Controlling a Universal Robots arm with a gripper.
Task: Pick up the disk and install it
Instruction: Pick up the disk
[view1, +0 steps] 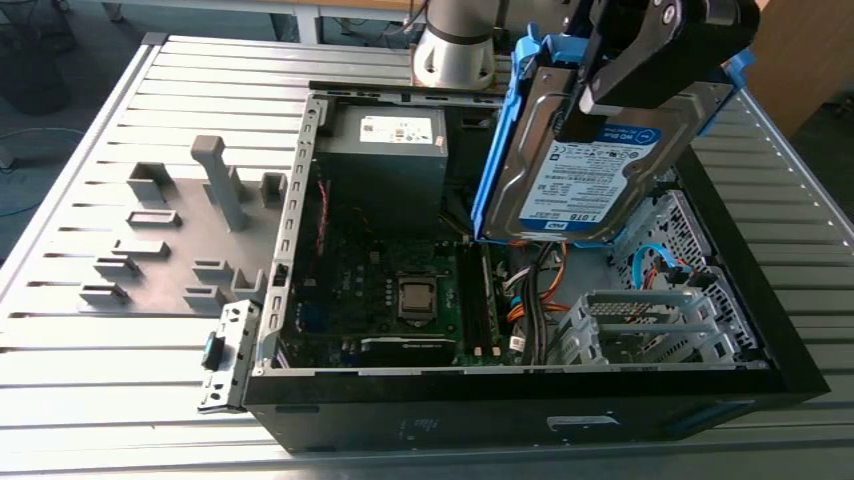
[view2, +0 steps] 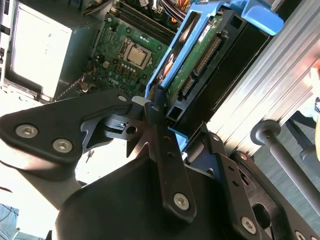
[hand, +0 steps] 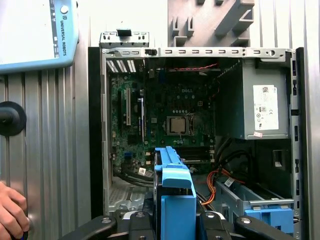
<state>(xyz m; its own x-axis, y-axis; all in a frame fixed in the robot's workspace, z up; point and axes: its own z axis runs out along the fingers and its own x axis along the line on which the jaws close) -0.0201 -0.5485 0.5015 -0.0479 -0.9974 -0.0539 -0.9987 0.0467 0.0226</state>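
Starting at the exterior view's left: the grey fixture plate (view1: 174, 235) with its upright posts sits on the slatted table (view1: 80, 330), well off to the side of the gripper and out of play. Next across, the open computer case (view1: 534, 400), motherboard (view1: 400, 290) exposed, processor (view1: 416, 297) bare in the middle, power supply box (view1: 387, 165) at the far wall.

And above it all, the gripper (view1: 627, 85), clamped on the disk (view1: 587, 175). The disk hangs below the fingers, label outward, blue rails down its sides, lifted clear above the case interior. In the second wrist view the black fingers (view2: 162, 135) pinch it by its thin edge.

The risks, as I judge them: it is a narrow edge grip on a heavy drive, so a jolt could let it pivot or slip onto the motherboard directly beneath. The orange and blue cables (view1: 541, 290) just under the disk's lower corner could snag a rail.

Room to move: open air above the case. Below and toward the exterior view's right, the metal drive cage (view1: 641, 330) and a blue bracket (hand: 270, 212) crowd in, with the case walls close by. A person's hand (hand: 11, 212) rests on the table beside the case, near the arm's working space.
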